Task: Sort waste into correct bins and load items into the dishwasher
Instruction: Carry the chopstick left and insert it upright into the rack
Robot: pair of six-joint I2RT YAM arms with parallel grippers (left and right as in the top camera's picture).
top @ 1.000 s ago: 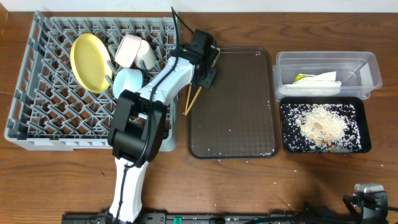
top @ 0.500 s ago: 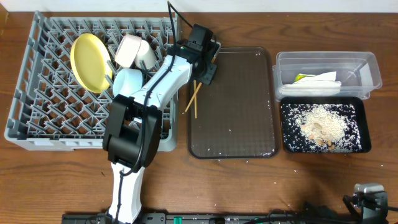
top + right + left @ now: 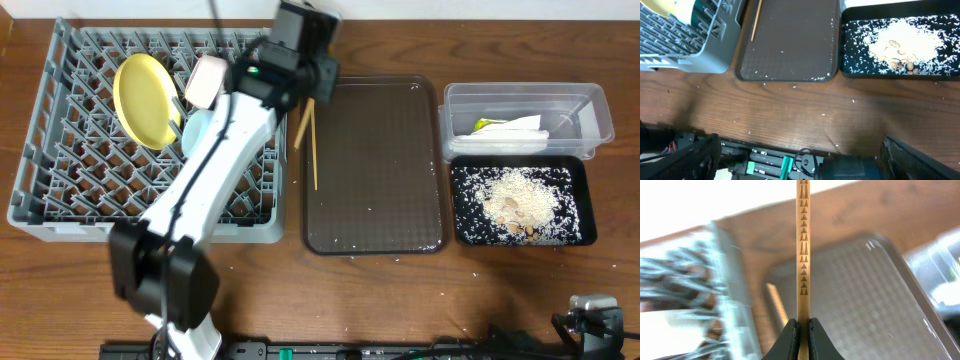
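My left gripper [image 3: 308,92] [image 3: 803,327] is shut on one wooden chopstick [image 3: 302,128] [image 3: 803,250] and holds it above the gap between the grey dish rack [image 3: 60,150] and the brown tray. The second chopstick [image 3: 313,155] [image 3: 755,21] lies on that tray's left side. The yellow plate [image 3: 145,100], a white bowl or cup [image 3: 215,80] and the light blue bowl [image 3: 205,130] stand in the rack. The clear tub [image 3: 592,105] holds the white napkin [image 3: 512,128]. The black tray [image 3: 462,215] holds rice scraps [image 3: 515,200]. My right gripper [image 3: 592,305] [image 3: 805,160] is open and empty, high above the table at the front right.
The dark brown serving tray [image 3: 380,170] [image 3: 790,45] lies between the rack and the bins, with a few rice grains on it. More grains are scattered on the wooden table [image 3: 790,110] along its front edge.
My left gripper has risen and moved toward the far side with one chopstick, whose lower end has come off the brown tray. The other chopstick has stayed on the tray.
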